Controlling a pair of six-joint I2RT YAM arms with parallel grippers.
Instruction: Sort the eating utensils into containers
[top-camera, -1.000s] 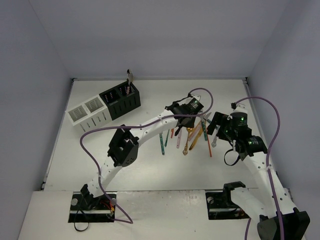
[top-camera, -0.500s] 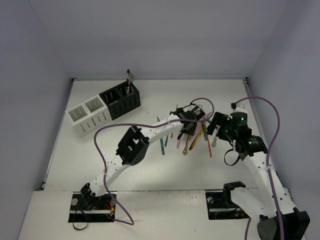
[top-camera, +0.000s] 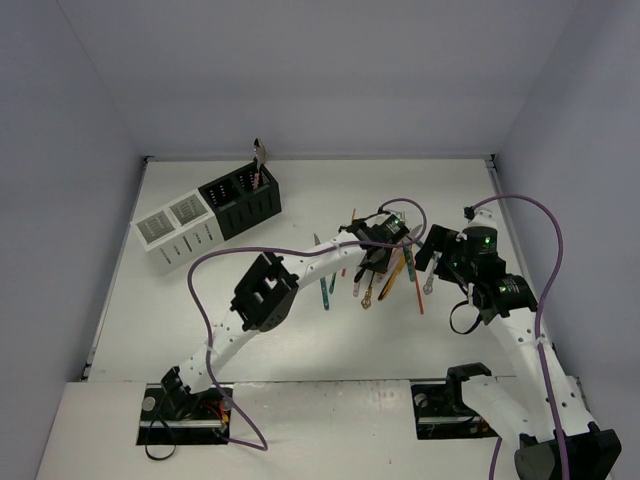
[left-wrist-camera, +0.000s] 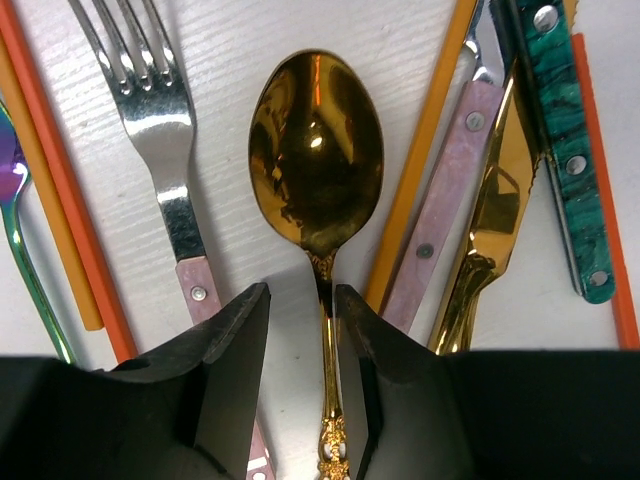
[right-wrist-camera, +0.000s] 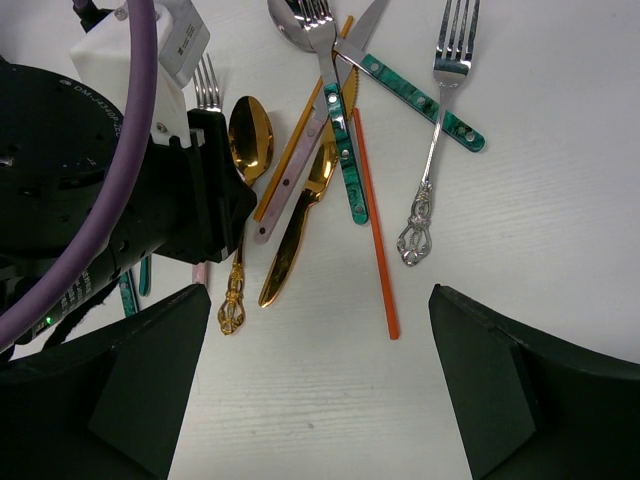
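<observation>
Between left tool (left-wrist-camera: 300, 296) jaws, gold spoon (left-wrist-camera: 316, 150)

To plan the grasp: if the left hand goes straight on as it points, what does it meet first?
Probably the gold spoon: its thin neck lies between the fingers of the left hand, pointing down. Remaining height is unclear.

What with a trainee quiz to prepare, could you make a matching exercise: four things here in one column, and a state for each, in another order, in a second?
Things:
1. gold spoon
2. right tool
3. black caddy
4. white caddy

States:
a. nothing sticks out of it
b. open wide, holding nothing
c. neck between the left tool's jaws
d. one utensil standing in it

Pairs: 1-c, 2-b, 3-d, 4-a
</observation>
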